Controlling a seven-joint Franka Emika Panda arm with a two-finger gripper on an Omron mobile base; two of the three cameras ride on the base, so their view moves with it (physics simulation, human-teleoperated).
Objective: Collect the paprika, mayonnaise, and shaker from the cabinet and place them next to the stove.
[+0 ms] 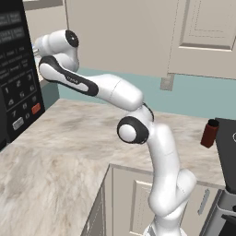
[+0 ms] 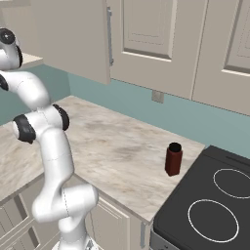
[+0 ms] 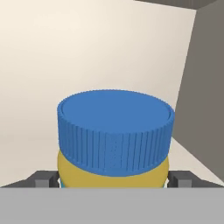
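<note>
I have the arm [image 1: 110, 90] reaching up and left, away from the stove [image 2: 210, 205], into the cabinet [image 3: 100, 48]. The paprika [image 2: 173, 159] already stands on the counter [image 2: 112, 146] just beside the stove. Far from it, on the cabinet shelf, the mayonnaise [image 3: 114, 140] sits between my spread, unclenched claw [image 3: 113, 180] tips. I judge the jar rigid, fairly weighty and smooth-sided, so I'd pinch the yellow body below the ribbed blue lid.
</note>
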